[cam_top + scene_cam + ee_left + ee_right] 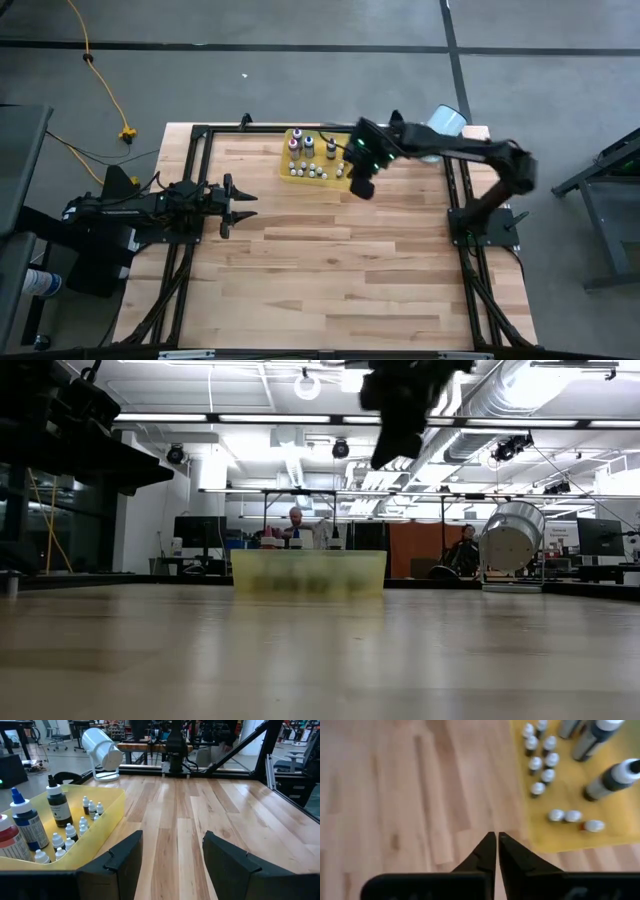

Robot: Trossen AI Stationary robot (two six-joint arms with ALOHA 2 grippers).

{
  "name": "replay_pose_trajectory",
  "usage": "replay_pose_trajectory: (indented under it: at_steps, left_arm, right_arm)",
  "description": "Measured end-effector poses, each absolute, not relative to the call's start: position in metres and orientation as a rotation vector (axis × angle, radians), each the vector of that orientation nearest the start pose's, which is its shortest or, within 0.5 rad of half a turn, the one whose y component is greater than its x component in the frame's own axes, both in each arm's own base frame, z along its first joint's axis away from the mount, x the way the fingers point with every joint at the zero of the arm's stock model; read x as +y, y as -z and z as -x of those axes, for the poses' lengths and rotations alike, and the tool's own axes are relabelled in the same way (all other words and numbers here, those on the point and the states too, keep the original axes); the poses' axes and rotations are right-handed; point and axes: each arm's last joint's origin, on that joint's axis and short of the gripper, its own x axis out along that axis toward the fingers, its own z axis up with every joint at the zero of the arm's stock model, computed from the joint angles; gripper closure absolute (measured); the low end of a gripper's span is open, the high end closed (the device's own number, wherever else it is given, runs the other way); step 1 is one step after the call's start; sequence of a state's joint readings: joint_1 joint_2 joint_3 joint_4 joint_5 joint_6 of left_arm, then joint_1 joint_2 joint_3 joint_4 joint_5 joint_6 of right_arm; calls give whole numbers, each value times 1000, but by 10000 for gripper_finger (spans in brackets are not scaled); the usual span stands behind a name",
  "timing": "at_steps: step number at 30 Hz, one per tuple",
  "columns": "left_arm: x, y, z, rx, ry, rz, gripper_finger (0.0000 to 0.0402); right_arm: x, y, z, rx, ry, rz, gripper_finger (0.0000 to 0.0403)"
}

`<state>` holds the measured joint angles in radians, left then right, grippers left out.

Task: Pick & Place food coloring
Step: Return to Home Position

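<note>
The food coloring bottles stand and lie in a translucent yellow tray at the table's far middle. Most are tiny with whitish caps. A few are taller: one dark, one blue and one red. My right gripper is shut with nothing seen between its fingers. It hangs high above the table, just off the tray's right near corner. My left gripper waits open at the table's left, pointing right toward the tray.
A large white cylinder sits tilted in a white stand at the table's far right, behind the right arm. Bare wood runs from the tray to the near edge. Black frame rails line the table's sides. People sit far off in the room.
</note>
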<state>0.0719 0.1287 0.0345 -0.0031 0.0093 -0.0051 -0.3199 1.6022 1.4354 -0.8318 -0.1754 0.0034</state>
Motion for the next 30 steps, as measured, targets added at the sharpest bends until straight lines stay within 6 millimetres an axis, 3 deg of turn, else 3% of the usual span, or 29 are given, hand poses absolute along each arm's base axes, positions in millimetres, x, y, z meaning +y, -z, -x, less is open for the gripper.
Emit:
replay_pose_trajectory:
  at_steps: [11, 21, 30]
  left_arm:
    - [7, -165, -104, 97, -63, 9, 204]
    - [7, -165, -104, 97, -62, 9, 204]
    - [7, -165, -104, 97, -63, 9, 204]
  right_arm:
    - [-39, -256, -240, 492, -51, -385, 402]
    - [-19, -213, -170, 172, -116, -438, 402]
    - [-6, -198, -133, 28, -193, -466, 403]
